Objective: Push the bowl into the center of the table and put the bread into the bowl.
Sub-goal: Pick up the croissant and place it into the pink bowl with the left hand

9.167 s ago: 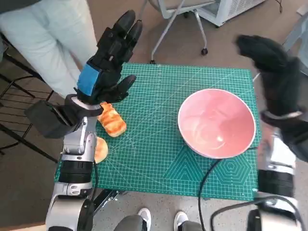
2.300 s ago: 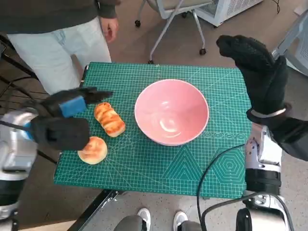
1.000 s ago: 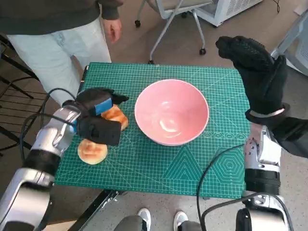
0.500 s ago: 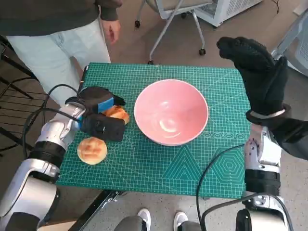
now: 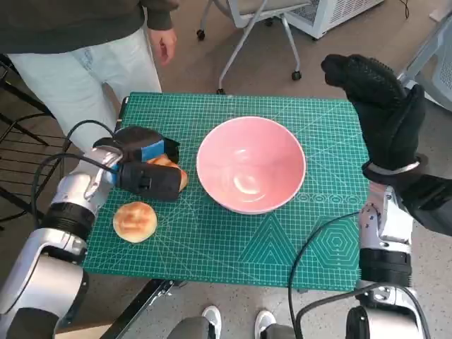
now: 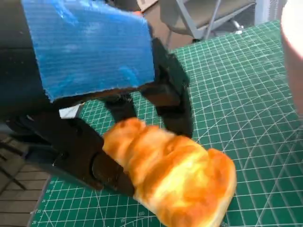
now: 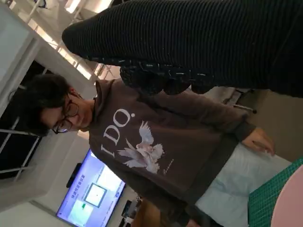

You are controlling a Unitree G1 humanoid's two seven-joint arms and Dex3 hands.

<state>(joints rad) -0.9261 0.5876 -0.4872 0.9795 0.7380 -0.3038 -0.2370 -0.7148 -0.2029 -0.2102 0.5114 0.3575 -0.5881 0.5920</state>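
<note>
Bright, even light; the left wrist view looks soft, perhaps motion-blurred.

Black fingers [image 6: 170,101] clasp bread [image 6: 173,175] — green mat [image 6: 246,94].

Left hand [image 5: 145,169] now around bread [image 5: 171,169]

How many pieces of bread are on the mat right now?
2. A long loaf between the left hand's fingers, beside the bowl; a round bun nearer the mat's front edge. None hidden, apparently.
</note>
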